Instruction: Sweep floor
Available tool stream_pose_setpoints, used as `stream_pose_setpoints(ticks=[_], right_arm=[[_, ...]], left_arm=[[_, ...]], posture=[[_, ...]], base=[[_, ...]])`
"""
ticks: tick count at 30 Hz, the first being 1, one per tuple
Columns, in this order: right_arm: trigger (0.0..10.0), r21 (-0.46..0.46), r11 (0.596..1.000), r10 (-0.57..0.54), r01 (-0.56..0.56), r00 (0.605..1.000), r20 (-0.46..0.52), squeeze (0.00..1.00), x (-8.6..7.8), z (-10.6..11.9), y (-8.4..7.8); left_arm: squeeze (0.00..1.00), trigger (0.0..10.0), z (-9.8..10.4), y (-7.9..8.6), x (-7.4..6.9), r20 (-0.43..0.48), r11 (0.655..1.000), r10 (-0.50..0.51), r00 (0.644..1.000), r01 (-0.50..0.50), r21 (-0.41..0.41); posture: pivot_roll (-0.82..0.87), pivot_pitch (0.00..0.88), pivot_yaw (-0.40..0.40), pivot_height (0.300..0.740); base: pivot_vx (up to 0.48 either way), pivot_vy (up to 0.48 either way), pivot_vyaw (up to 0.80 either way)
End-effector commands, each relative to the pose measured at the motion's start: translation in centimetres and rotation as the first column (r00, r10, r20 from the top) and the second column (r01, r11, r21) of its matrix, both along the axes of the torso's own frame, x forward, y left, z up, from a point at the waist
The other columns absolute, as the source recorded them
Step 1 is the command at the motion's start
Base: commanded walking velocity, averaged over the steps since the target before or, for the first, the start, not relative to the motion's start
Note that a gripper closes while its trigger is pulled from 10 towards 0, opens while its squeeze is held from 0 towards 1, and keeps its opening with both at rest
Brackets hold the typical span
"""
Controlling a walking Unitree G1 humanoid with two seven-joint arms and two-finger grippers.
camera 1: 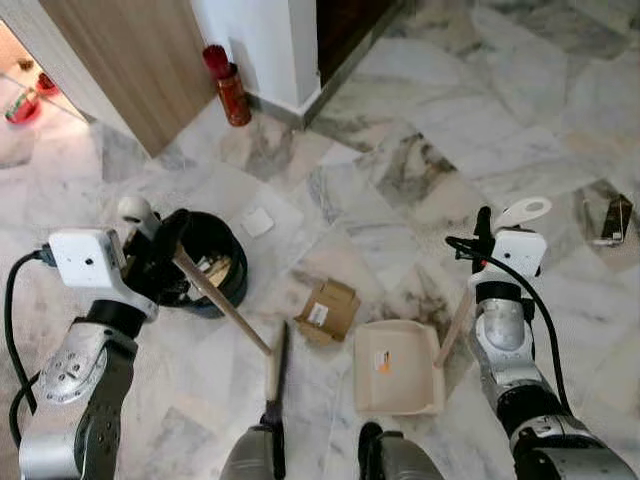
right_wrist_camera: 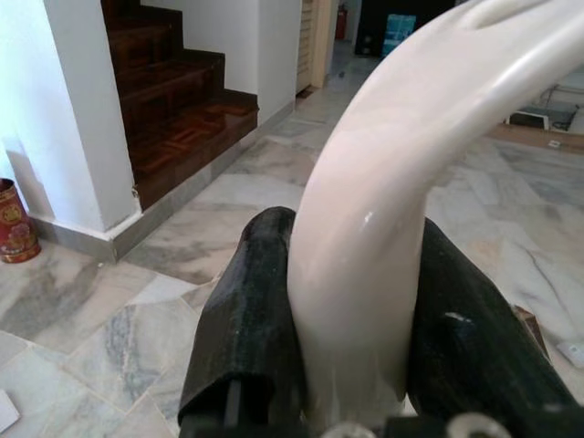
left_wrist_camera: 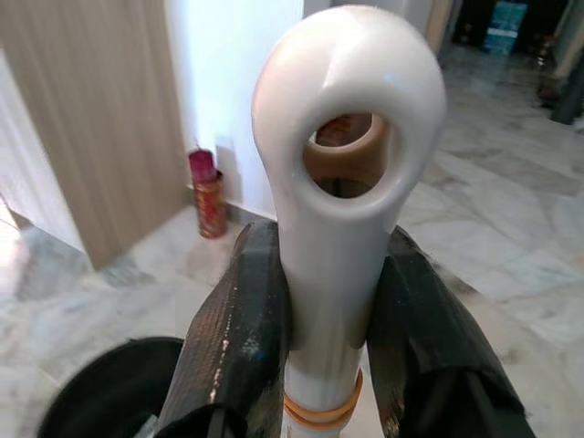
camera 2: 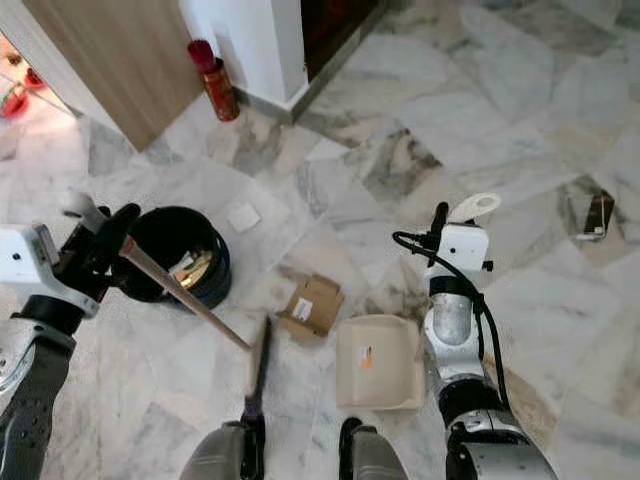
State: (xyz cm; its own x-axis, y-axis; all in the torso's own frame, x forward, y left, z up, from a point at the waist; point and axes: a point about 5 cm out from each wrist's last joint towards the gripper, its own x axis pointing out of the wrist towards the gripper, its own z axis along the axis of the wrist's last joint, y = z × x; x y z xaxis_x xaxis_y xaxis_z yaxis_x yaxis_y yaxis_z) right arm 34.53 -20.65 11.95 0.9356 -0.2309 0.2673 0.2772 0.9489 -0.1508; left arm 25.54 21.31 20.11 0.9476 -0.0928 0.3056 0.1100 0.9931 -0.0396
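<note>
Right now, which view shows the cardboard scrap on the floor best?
The left eye view: the cardboard scrap lies whole and unblocked, between the broom head and the dustpan. The right eye view shows it just as whole, slightly smaller. The wrist views look along the handle tops toward the wall and stairs.
</note>
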Motion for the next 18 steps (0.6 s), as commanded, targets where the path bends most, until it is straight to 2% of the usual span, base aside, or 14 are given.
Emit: stream_pose_setpoints(ticks=[1,3,10,13,18], right_arm=[[10.0,0.005,1.0,-0.009,0.009,1.0,-0.028,0.0,0.0,-0.5,0.1],[10.0,0.008,1.0,-0.01,0.01,1.0,-0.019,0.0,0.1,-0.3,0.2],[10.0,0.011,1.0,-0.013,0.014,1.0,-0.016,0.0,0.3,-0.1,0.1],[10.0,0.022,1.0,-0.012,0.012,1.0,-0.015,0.0,0.4,0.0,0.0],[10.0,-0.004,1.0,-0.007,0.007,1.0,-0.003,0.0,0.4,0.3,0.0]], left_arm=[[0.0,10.0,-0.3,0.2,0.0,0.0,0.998,0.019,1.0,-0.019,0.058],[0.0,10.0,-0.9,-0.3,0.1,-0.009,0.996,0.004,1.0,-0.003,0.085],[0.0,10.0,-2.8,-0.4,0.0,-0.033,0.997,0.046,0.998,-0.044,0.057],[0.0,10.0,-3.2,-0.5,-0.1,-0.037,0.997,0.045,0.998,-0.043,0.058],[0.0,10.0,-3.3,-0.4,0.0,-0.024,0.996,0.065,0.998,-0.063,0.058]], posture=[[0.19,0.139,0.047,0.74],[0.19,0.137,0.046,0.74],[0.17,0.144,0.046,0.74],[0.16,0.15,0.046,0.74],[0.16,0.161,0.042,0.74]], base=[[0.0,0.0,0.0],[0.0,0.0,0.0],[0.0,0.0,0.0],[0.0,0.0,-0.53],[0.0,0.0,0.0]])
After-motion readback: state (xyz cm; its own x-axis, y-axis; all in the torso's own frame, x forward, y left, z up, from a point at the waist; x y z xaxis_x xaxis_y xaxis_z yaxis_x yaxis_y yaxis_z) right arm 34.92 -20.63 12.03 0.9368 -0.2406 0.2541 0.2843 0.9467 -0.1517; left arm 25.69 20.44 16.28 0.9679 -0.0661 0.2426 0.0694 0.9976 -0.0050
